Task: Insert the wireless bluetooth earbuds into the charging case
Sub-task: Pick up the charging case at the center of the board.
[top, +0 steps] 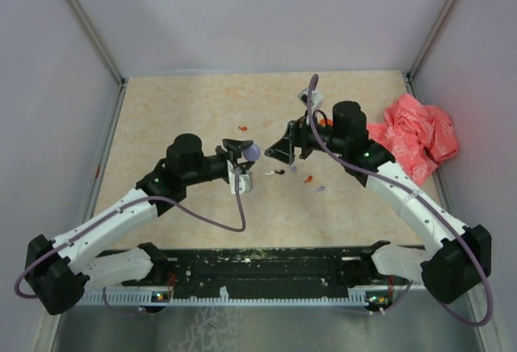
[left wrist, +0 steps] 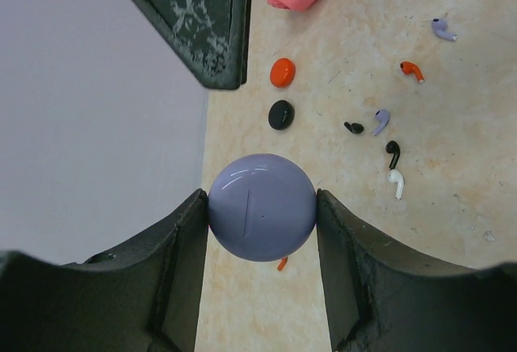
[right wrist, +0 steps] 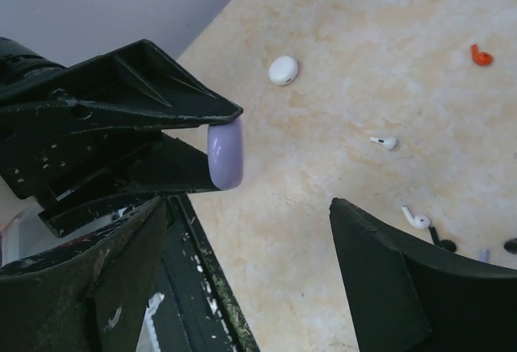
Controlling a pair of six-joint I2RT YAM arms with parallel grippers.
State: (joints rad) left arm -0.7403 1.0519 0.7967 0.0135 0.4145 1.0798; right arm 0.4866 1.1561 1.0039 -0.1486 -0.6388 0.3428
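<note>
The left tool (top: 242, 157) is clamped on a glossy lilac round plastic charging case (left wrist: 261, 207), holding it off the beige speckled desk (top: 170, 110). The right tool (top: 280, 150) faces it with jaws spread wide, holding nothing. The tiny stemmed plastic earbuds in red, white, black and lilac (left wrist: 395, 183) lie scattered on the desk near the right tool.

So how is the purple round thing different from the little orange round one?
The purple case is pinched in the left gripper; the orange disc lies loose on the table. The purple case is lilac with a thin line on its face; the orange disc is plain bright orange. Both are round and shiny.
</note>
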